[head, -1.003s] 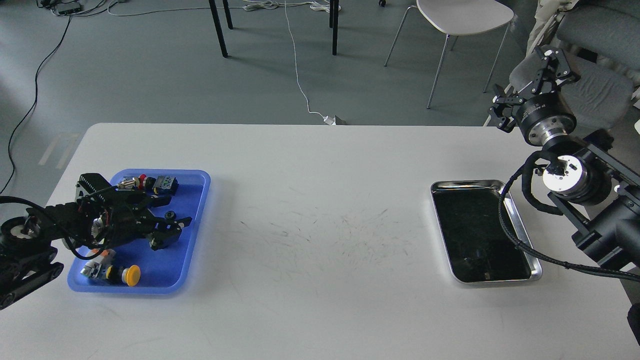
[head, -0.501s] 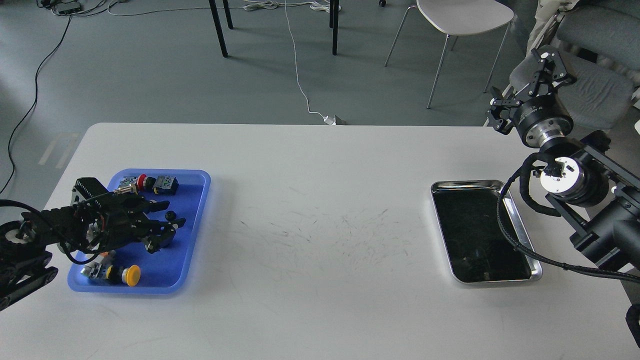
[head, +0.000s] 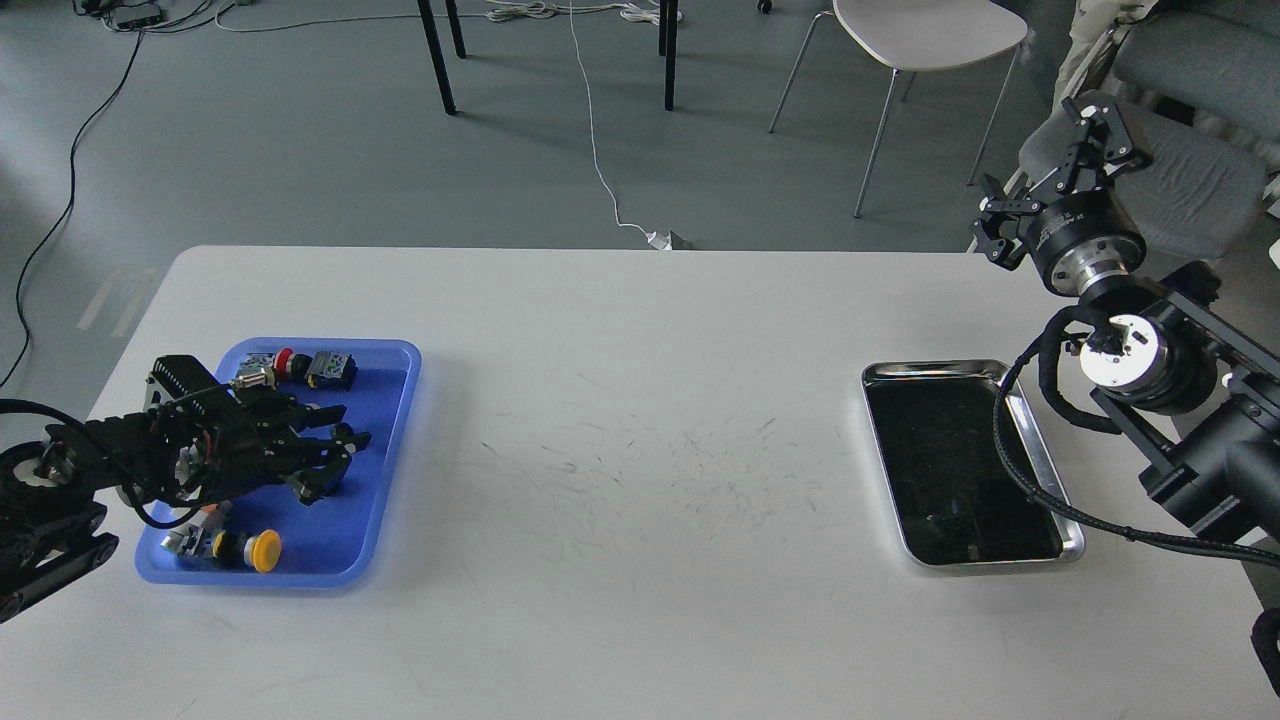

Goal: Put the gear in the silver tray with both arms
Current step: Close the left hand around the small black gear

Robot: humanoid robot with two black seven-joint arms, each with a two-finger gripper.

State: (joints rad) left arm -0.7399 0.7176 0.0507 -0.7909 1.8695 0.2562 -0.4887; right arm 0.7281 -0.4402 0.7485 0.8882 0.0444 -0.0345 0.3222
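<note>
The small black gear (head: 341, 432) lies in the blue tray (head: 405, 385) at the table's left. My left gripper (head: 352, 425) reaches into that tray from the left, and its two dark fingers have drawn in on the gear from either side. The silver tray (head: 985, 558) sits at the table's right with a bare, dark, mirror-like bottom. Beyond the table's far right corner, my right gripper (head: 1045, 172) is raised with its fingers spread wide and nothing between them. Its cable loop hangs over the silver tray's right rim.
The blue tray also holds a yellow push button (head: 263, 551), a red-capped part (head: 284, 362) and a small dark block (head: 332, 370). The white table (head: 640, 480) stretches between the two trays. A white chair (head: 925, 35) and floor cables lie beyond it.
My left gripper has dropped slightly into the blue tray and its fingers have narrowed around the gear. The right gripper shifted only a little.
</note>
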